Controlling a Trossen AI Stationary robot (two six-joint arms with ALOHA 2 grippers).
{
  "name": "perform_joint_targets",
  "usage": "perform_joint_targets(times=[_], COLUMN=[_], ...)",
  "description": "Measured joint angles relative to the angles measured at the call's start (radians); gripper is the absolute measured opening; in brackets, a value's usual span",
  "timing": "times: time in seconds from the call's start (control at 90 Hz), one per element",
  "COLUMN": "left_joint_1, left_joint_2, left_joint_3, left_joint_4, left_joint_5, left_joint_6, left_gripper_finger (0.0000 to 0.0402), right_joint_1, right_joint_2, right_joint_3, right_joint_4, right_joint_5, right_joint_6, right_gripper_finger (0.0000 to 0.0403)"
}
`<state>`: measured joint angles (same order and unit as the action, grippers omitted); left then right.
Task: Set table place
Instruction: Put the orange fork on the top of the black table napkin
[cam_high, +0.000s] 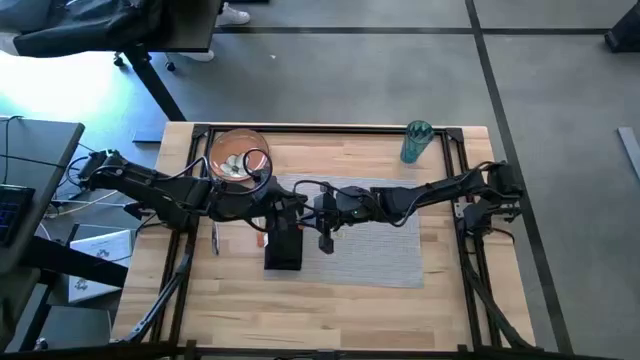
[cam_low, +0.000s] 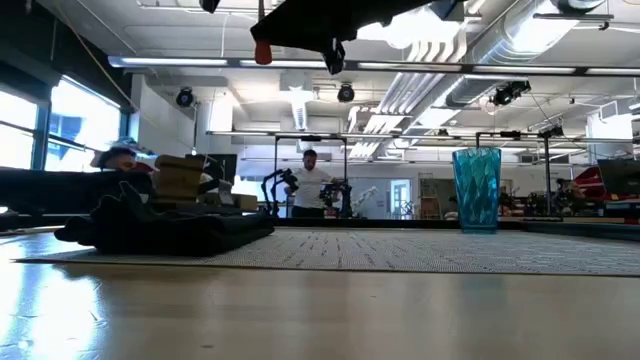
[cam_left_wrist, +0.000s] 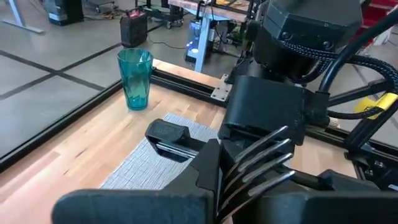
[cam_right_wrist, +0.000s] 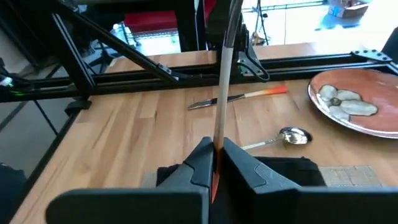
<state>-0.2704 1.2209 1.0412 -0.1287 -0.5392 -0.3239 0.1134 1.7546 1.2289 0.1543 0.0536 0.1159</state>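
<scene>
Tabletop (cam_high: 330, 310) of light wood carries a grey placemat (cam_high: 385, 250), with both arms reaching in from the sides and meeting over the placemat's left part in the high view. Under them lies the black napkin (cam_high: 283, 250) on the mat's left edge. The orange-brown plate (cam_high: 236, 155) sits near the far left corner and the teal cup (cam_high: 415, 141) stands near the far rail, well apart from both grippers.

Low view: the napkin (cam_low: 165, 228) lies rumpled on the placemat (cam_low: 400, 250), the cup (cam_low: 477, 189) stands upright farther back, and a person in a white top (cam_low: 310, 182) stands in the room behind.

Left wrist view: the left gripper (cam_left_wrist: 214, 177) is closed on a fork (cam_left_wrist: 258, 163), tines pointing forward toward the other arm.

Right wrist view: the right gripper (cam_right_wrist: 214, 165) pinches the same fork's handle (cam_right_wrist: 224, 74), fingers tight on it. Beyond lie a knife (cam_right_wrist: 239, 98) and a spoon (cam_right_wrist: 283, 137) on the wood, beside the plate (cam_right_wrist: 360, 96).
</scene>
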Motion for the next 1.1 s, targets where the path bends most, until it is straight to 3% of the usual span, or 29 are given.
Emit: perform_joint_targets(times=[0.222, 0.456, 0.822, 1.1], left_joint_1=[0.0, -0.003, -0.069, -0.111], left_joint_2=[-0.015, -0.071, -0.166, -0.156], left_joint_3=[0.002, 0.07, 0.077, 0.04], left_joint_4=[-0.003, -0.132, -0.396, -0.416], left_joint_5=[-0.012, -0.026, -0.125, -0.13], left_joint_6=[0.08, 0.104, 0.005, -0.014], left_gripper_finger=[0.007, 0.0143, 0.0139, 0.0142], right_joint_1=[0.0, 0.0, -0.002, -0.002], right_joint_2=[0.0, 0.0, 0.0, 0.0], right_joint_3=[0.0, 0.0, 0.0, 0.0], right_joint_4=[-0.006, 0.0, 0.011, 0.021], right_joint_5=[0.003, 0.004, 0.006, 0.002], right_joint_6=[0.008, 0.012, 0.026, 0.025], right_gripper_finger=[0.0, 0.0, 0.0, 0.0])
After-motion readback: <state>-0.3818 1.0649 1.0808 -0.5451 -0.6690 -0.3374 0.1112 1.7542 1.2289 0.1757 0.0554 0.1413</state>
